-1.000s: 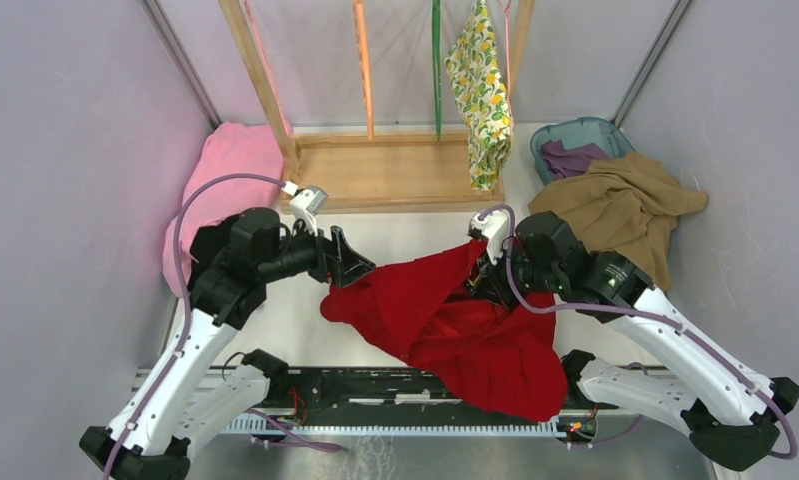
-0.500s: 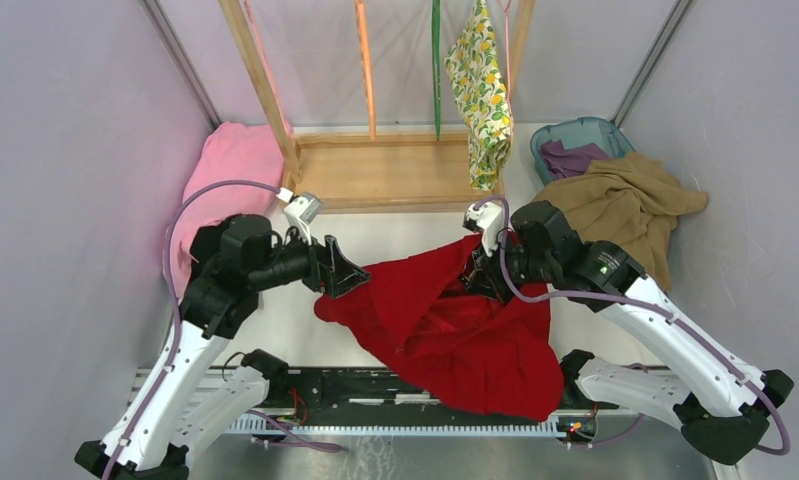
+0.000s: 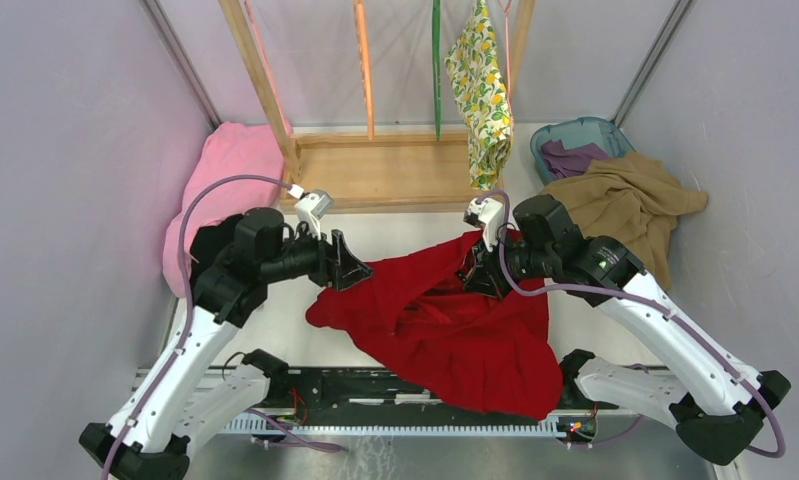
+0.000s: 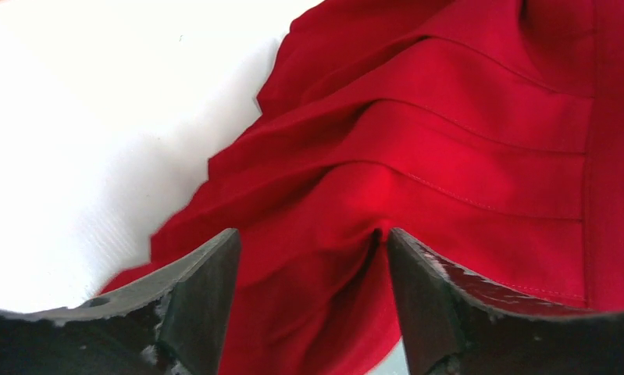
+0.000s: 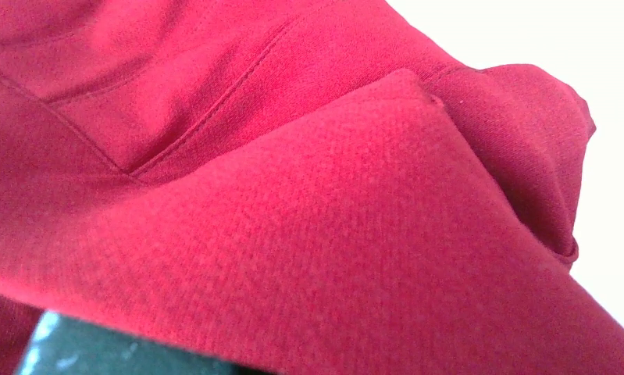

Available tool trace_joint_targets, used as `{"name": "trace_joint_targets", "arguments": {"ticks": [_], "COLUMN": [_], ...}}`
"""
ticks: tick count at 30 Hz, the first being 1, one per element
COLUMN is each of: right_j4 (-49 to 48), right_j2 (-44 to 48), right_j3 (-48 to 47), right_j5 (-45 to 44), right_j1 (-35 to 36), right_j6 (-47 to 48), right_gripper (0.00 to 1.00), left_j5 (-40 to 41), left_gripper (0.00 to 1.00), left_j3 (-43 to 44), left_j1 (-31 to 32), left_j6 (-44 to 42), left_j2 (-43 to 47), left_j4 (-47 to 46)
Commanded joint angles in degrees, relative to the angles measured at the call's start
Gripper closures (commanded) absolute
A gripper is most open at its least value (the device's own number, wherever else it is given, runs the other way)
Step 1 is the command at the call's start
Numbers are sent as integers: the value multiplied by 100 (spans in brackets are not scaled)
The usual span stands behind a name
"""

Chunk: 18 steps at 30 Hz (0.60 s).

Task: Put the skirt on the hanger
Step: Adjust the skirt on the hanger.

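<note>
The white bench (image 3: 415,225) carries everything, with a wooden rack (image 3: 385,170) standing at its far side. The biggest loose item is the skirt, a red garment (image 3: 445,330), spread in folds across the middle of the bench between the 2 arms, with stitched seams showing in both wrist views. A tan garment (image 3: 615,210) lies heaped at the right, and a pink cloth (image 3: 225,170) lies against the left wall.

A printed cloth hangs from the top of the rack at its right end, clear of the bench. It is a small, pale cream piece printed all over with yellow lemons and green leaves, and it drapes down in a narrow, slightly twisted column whose lower end reaches the rack's base. Its hanger (image 3: 507,60) shows only as a thin pink line just beside the cloth's right edge; how the 2 are joined is out of view.

A teal basket (image 3: 585,125) holding purple cloth (image 3: 570,157) sits behind the tan garment.

The left tool (image 4: 308,250) is released, its jaws wide apart over the red garment's left edge. The right tool (image 3: 475,278) is clenched on the red garment, which rises to a peak there.

An orange hanger (image 3: 363,70) and a green hanger (image 3: 436,60) hang to the left of the printed cloth.
</note>
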State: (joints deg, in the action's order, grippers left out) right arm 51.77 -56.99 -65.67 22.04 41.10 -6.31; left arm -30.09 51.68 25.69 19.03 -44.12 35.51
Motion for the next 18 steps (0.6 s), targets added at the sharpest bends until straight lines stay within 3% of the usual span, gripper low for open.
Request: {"name": "trace_joint_targets", "arguments": {"ticks": [1,4,5,12,18], "right_j4": [-678,-663,-641,-579,-504], "right_j2": [157,240,255,575,1116], "right_j3": [-280,-253,-253,-17,69], "right_j5": [580,571,556,266,-567], "right_j1": [-6,-7,-5,-5,-4], "right_j6": [-96,-74,-57,-60,-104], "right_gripper": [99,99,99,99,99], "left_j5": [63,70,128,868,1441], "left_gripper": [39,92,96,97,97], "left_j3": [-25,-24,-22,178,142], "left_j1": [41,43,49,43,39], "left_j6": [-91,-94,-80,-22,-35], "left_j2": [-299,-445,-441,-312,-144], "left_j4": [-494,-510,-521,-340,-98]}}
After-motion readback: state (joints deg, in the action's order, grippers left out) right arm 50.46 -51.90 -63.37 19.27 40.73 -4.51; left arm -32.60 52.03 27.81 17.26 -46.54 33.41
